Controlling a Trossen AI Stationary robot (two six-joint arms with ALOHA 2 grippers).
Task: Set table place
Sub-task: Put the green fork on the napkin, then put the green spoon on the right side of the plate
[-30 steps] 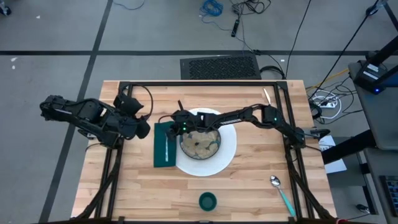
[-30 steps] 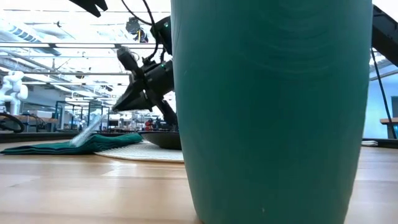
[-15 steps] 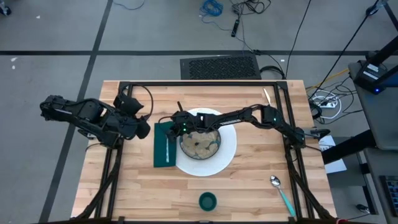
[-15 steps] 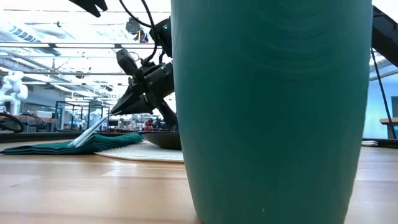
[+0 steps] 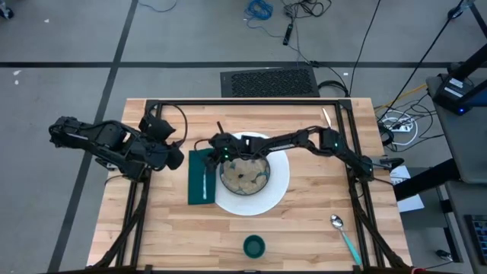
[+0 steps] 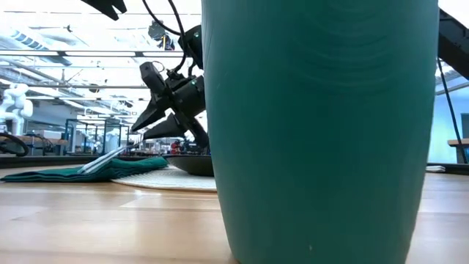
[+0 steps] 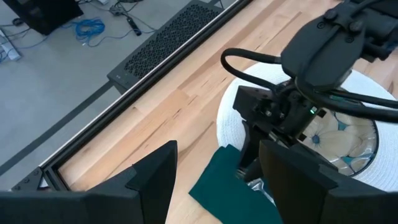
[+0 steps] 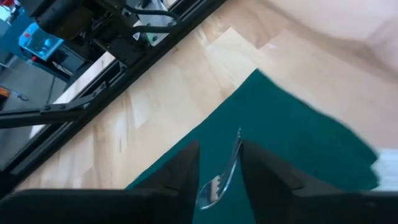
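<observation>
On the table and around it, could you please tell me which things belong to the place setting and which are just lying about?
Belonging to the job:
- plate
- bowl
- napkin
- fork on the napkin
- spoon
- cup

Just lying about:
- floor grille beyond the table
- blue cable on the floor
- white power strip beside the table

below right pincer (image 5: 215, 154): napkin (image 5: 199, 186) with fork (image 5: 205, 181) | beside it: plate (image 5: 280, 183), bowl (image 5: 245, 176) | beyond napkin: left pincer (image 5: 176, 156) near | bare desk (image 5: 304, 228) well apart, by cup (image 5: 253, 246), spoon (image 5: 344, 237)
</observation>
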